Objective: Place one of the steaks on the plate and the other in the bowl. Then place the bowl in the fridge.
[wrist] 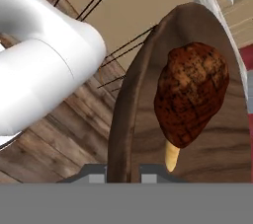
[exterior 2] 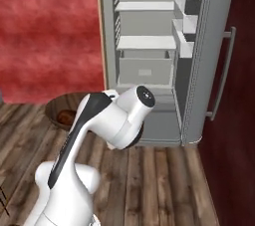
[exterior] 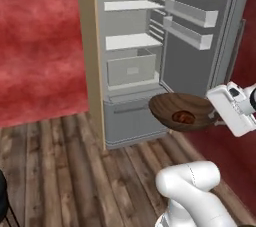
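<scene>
Now the bowl (exterior: 182,111) is pinched by the fingers (wrist: 123,172) (rim only); the steak (exterior: 183,117) could be tipped out near the fridge (exterior: 135,46).

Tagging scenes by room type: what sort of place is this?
Most likely a home kitchen: an open grey fridge with pale shelves and a drawer, a wooden bowl holding a steak, and a wood plank floor.

Grainy dark wooden bowl (exterior: 172,107), rough mottled brown steak (wrist: 191,92), matt grey metallic fridge (exterior: 131,56), wood-plank floor (exterior: 55,166).
</scene>
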